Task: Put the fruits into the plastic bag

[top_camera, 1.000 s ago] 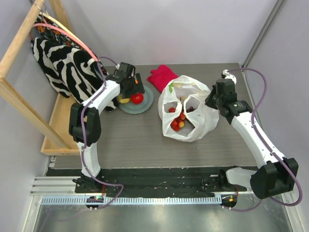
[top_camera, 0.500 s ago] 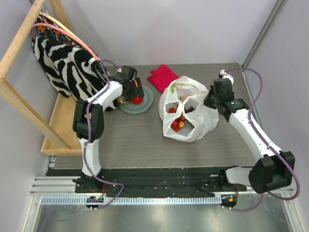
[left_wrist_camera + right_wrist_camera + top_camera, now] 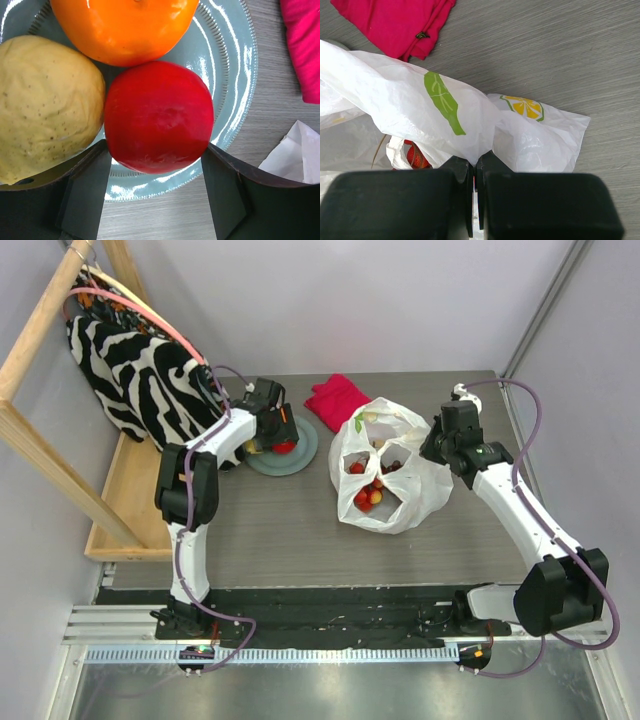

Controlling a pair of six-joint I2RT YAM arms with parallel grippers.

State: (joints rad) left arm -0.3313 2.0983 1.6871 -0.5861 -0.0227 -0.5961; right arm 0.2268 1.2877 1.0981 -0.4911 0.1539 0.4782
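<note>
Plate, far edge of the desk left of centre: one red apple, one orange, one yellow fruit, packed together; the apple looks firm, glossy and likely slippery, best taken across its widest middle, where the left end effector stands open astride it. One plastic bag, thin and limp, right of centre: film pinched in the closed right end effector; small red fruits inside, too bunched to count.

Apple and orange on plate, left of plastic bag, cloth behind
</note>
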